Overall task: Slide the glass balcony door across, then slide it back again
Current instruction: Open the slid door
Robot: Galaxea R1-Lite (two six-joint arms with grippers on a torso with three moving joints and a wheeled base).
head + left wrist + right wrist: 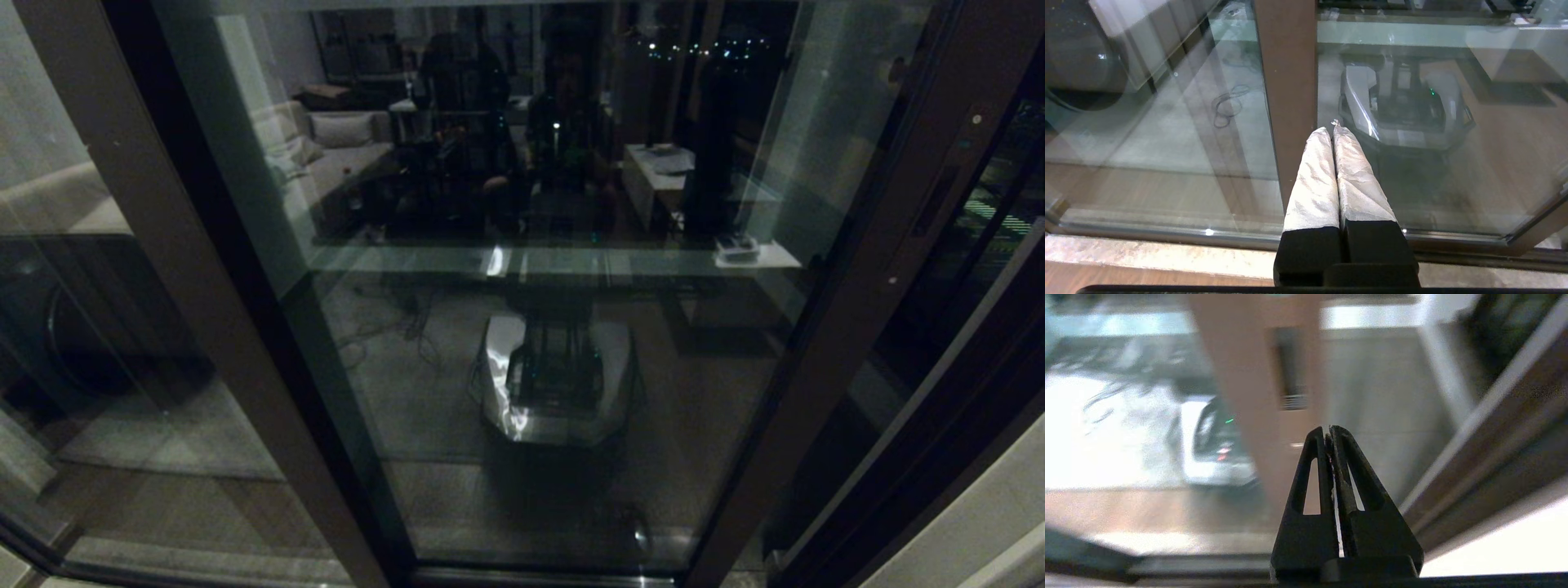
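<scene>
The glass balcony door (555, 327) fills the middle of the head view, mirroring the room and the robot. Its brown edge stile (898, 245) on the right carries a narrow handle slot (933, 202) and small screws. Neither gripper shows in the head view. My right gripper (1329, 429) is shut with nothing in it, its black tips pointing at the stile's edge (1249, 396) just below the handle slot (1291, 371). Whether they touch the stile I cannot tell. My left gripper (1332, 129), with white-wrapped fingers, is shut and empty, pointing at the glass beside a plain brown stile (1290, 81).
The unmoving glass panel (98, 327) with its plain brown stile (188, 269) stands on the left. A dark gap (971, 269) lies between the door's edge stile and the outer frame (963, 457) on the right. The floor track (1167, 234) runs along the bottom.
</scene>
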